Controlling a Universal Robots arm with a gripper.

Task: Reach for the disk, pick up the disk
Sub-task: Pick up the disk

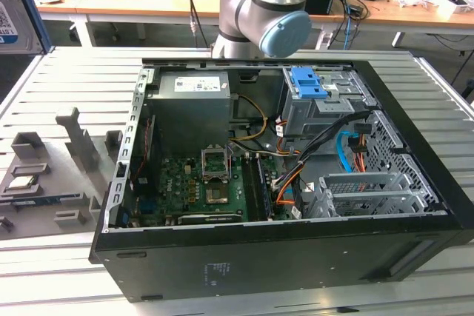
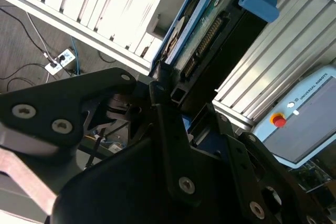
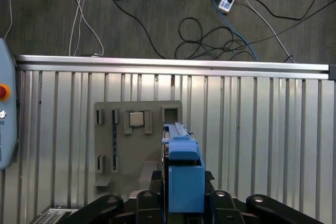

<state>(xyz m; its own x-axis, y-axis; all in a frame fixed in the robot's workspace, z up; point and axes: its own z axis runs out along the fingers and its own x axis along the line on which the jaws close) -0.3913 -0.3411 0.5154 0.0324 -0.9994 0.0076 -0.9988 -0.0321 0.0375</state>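
Observation:
In both wrist views my gripper (image 3: 184, 205) is shut on the disk (image 3: 184, 174). Its bright blue carrier stands on edge between the black fingers (image 3: 220, 203). The second wrist view shows the disk (image 2: 210, 35) from the side: blue frame, green circuit board and silver body sticking out past the gripper (image 2: 176, 100). I hold it high above the slatted table, over the grey fixture (image 3: 137, 140). At the exterior view's upper left edge the disk (image 1: 16, 12) hangs with its white-and-blue label showing.
An open computer case (image 1: 281, 257) lies on the slatted table (image 1: 59, 79), with a blue latch on a grey cage (image 1: 307, 83) inside. The grey fixture (image 1: 52, 175) holds a small square chip (image 3: 136, 119). A teach pendant (image 2: 304, 124) lies beside the table.

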